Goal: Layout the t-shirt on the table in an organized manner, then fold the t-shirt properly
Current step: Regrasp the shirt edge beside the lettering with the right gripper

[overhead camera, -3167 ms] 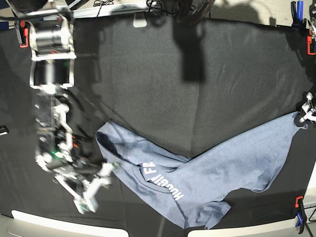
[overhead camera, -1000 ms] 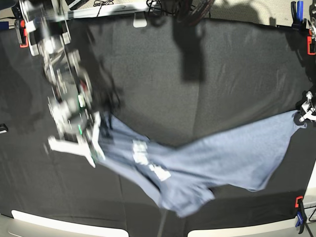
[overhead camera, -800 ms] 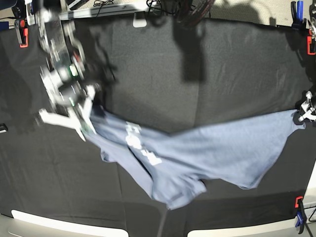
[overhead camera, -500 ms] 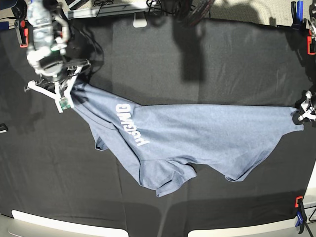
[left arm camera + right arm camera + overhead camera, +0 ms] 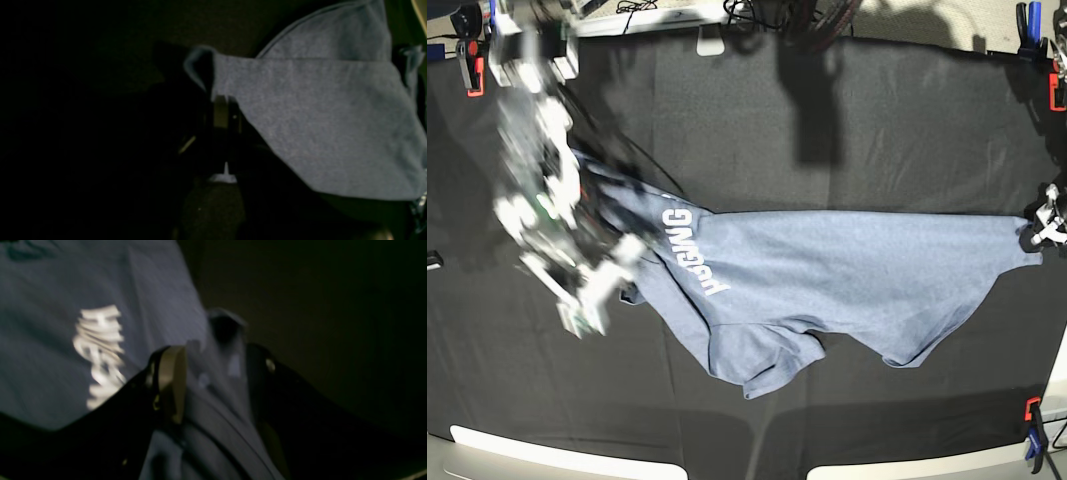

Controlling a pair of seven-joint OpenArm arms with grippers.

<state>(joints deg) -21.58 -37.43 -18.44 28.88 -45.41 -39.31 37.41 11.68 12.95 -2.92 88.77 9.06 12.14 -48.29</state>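
T-shirt fabric is seen in the left wrist view, draped in a taut sheet to the right of the left gripper, whose jaws are pressed together on a folded corner of the hem; the corner is judged to be pinned so that one end of the garment stays anchored while the other end is set down. The dark worktop lies behind.

In the right wrist view, blurred by motion, the right gripper is shown with its jaws spread wide on either side of a ridge of cloth; nothing appears clamped between them. White lettering is visible on the cloth to the left.

In the base view the t-shirt is seen stretched across the middle of the black worktop, from the blurred right gripper at the scene's left to the left gripper at the right edge. Its upper edge runs nearly straight, whereas the near edge remains bunched and folded under, so that the layout is judged unfinished.
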